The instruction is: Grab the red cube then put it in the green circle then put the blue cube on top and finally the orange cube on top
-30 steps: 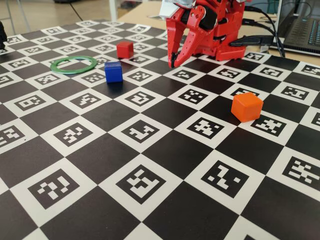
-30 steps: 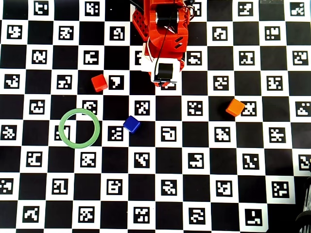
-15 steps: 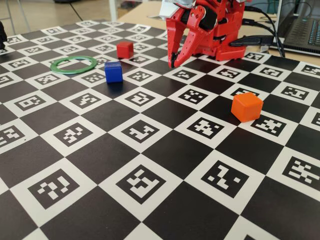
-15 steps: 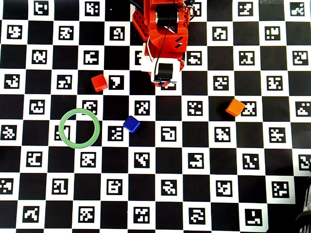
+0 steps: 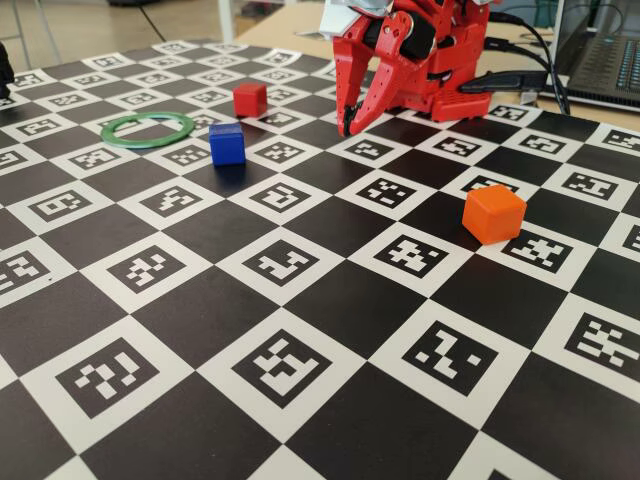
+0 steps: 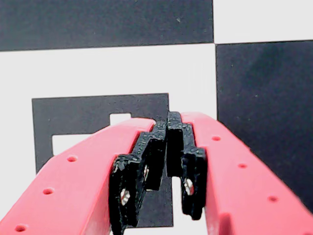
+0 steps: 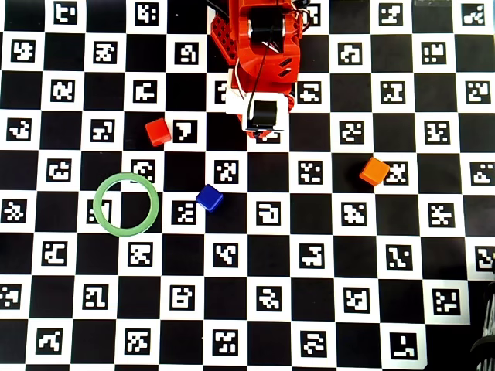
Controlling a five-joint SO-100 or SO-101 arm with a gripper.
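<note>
Clearly the claw (image 6: 168,161) is closed and empty: in the wrist view its two black pads (image 6: 146,161) meet at the tips, with nothing between them, and only a printed marker of the board (image 5: 300,300) is seen below. In the fixed view the claw (image 5: 349,127) points down close to the arm's base, just above the board, and in the overhead view the arm (image 7: 259,69) is folded near the top edge. So I judge that the first step, taking the red cube, is not yet begun. The red cube (image 7: 158,131) lies to the left of the claw in the overhead view, near but apart from it, and it is turned a little against the squares. The next move calls for opening the jaws, swinging left and coming down over this cube (probably with some turn of the wrist to match its faces). The ring (image 7: 126,203) lies lower left of the red cube, empty, flat on the board. The blue cube (image 7: 209,197) stands right of the ring, between it and the claw's column, so a low carry toward the ring should pass above or behind it. The orange cube (image 7: 374,171) is well apart on the right and blocks nothing. At the far right of the fixed view cables (image 5: 520,70) and a laptop (image 5: 605,60) lie off the board.
</note>
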